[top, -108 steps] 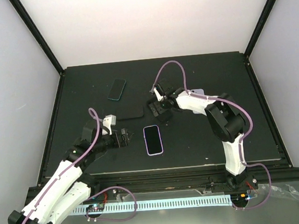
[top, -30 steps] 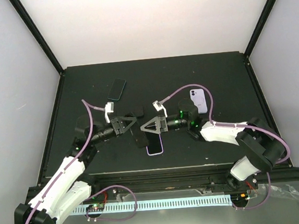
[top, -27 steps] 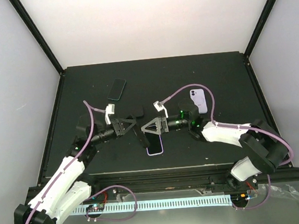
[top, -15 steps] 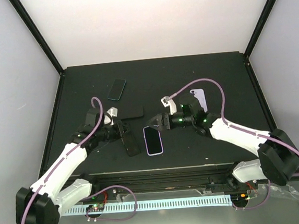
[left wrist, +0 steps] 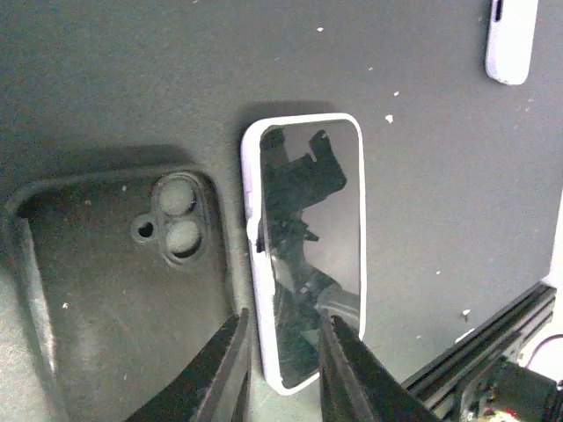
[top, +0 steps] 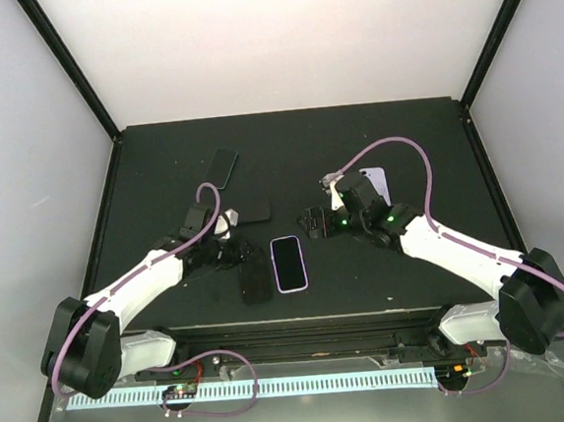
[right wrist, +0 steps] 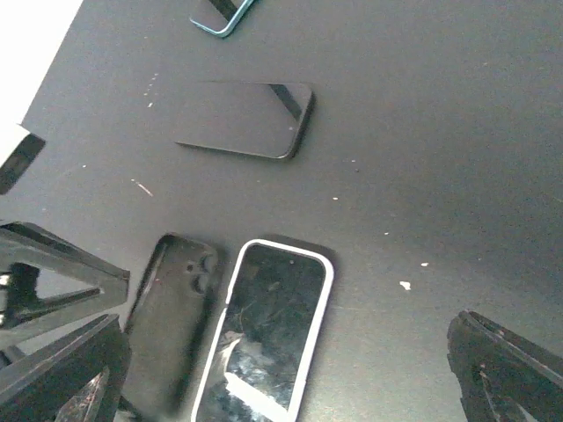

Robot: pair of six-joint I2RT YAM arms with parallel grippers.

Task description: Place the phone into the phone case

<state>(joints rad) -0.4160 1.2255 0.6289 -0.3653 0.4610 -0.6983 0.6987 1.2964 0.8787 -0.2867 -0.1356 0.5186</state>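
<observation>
An empty black phone case (top: pixel 256 282) (left wrist: pixel 114 272) (right wrist: pixel 171 316) lies inside-up on the table, camera holes showing. Right beside it lies a phone with a pale lilac rim (top: pixel 288 264) (left wrist: pixel 308 246) (right wrist: pixel 264 334), screen up. My left gripper (top: pixel 231 253) (left wrist: pixel 286 374) hovers just behind the case, slightly open and holding nothing. In its wrist view the jaws frame the phone's near left edge. My right gripper (top: pixel 313 223) (right wrist: pixel 286 369) stands wide open above and behind the phone, empty.
A bare black phone (top: pixel 248 212) (right wrist: pixel 246 119) lies behind the case, and a teal-edged phone (top: pixel 222 167) (right wrist: pixel 220 13) farther back left. A white case (top: pixel 375 185) (left wrist: pixel 510 40) sits at the right, partly behind my right arm. The table's front rail (top: pixel 302 323) is near.
The black case was held up over the lilac-rimmed phone between both grippers. My left gripper swung it left, laid it on the table and let go. My right arm drew back.
</observation>
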